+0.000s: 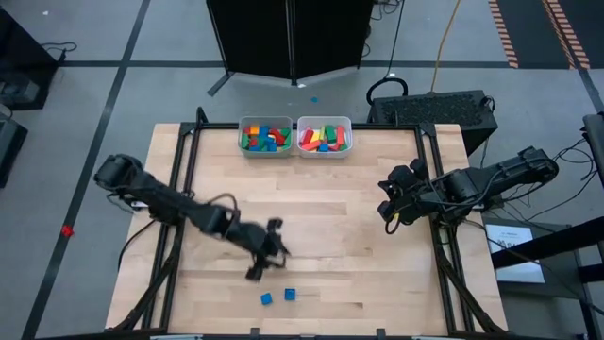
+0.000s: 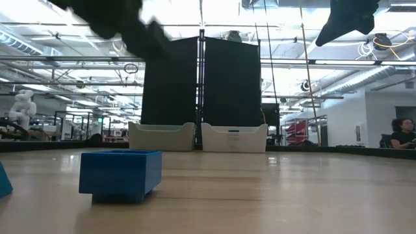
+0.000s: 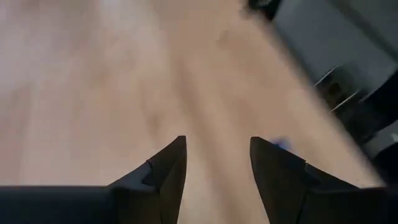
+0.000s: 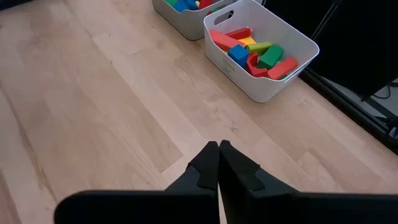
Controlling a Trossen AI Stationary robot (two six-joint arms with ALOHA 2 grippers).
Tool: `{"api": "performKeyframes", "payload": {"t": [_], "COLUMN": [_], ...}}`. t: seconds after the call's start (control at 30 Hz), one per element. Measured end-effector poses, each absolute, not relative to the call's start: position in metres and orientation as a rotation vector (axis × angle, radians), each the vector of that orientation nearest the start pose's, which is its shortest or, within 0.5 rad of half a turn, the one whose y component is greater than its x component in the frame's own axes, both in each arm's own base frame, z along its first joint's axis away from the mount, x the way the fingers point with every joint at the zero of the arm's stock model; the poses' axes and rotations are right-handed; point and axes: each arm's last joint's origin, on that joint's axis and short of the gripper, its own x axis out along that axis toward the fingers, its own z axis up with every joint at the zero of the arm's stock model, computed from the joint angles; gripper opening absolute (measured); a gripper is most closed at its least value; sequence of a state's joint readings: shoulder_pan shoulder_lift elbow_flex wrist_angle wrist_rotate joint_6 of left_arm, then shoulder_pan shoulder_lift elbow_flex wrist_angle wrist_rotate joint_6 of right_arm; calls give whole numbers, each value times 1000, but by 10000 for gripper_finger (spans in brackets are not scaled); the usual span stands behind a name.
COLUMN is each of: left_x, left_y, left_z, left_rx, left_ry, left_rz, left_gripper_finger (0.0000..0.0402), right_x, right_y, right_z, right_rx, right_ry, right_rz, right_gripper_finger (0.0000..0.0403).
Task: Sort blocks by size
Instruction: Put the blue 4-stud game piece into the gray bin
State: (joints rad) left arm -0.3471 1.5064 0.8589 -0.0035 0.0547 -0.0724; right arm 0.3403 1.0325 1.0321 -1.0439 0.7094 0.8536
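Two small blue cubes rest flat on the table near its near edge; in the low view one stands close and the other shows at the picture's edge. My left gripper is open and empty just beyond them, above the table; its wrist view is blurred and shows a bit of blue past one finger. My right gripper is shut and empty at the table's right side, raised. Many coloured blocks lie in two pale bins.
The two bins stand side by side at the table's far edge, also in the right wrist view and the low view. Bare wood lies between the arms. A dark frame runs along the table's sides. A person sits far off in the room.
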Motion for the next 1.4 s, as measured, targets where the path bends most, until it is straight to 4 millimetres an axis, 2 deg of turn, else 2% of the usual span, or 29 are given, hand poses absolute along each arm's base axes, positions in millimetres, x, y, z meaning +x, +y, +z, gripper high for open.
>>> {"api": "performKeyframes", "payload": {"t": [0.1,0.17,0.4,0.63,0.93,1.4], "left_x": [291,294,298,298,302,311], "left_y": [-137,-150,-178,-183,-184,-220], "left_z": [206,199,181,178,161,129], "left_rx": [24,-49,-204,-252,-300,-208], "left_ry": [594,577,561,565,611,641], "left_rz": [-425,-437,-484,-487,-322,-230], "left_gripper_finger": [178,181,219,261,267,267], "right_x": [171,171,171,171,171,171], "right_y": [41,41,41,41,41,41], "right_z": [312,312,312,313,313,313], "right_rx": [253,252,246,241,241,241], "right_ry": [685,685,689,693,693,693], "right_rz": [-671,-671,-665,-657,-657,-657], "right_gripper_finger": [0,0,0,0,0,0]}}
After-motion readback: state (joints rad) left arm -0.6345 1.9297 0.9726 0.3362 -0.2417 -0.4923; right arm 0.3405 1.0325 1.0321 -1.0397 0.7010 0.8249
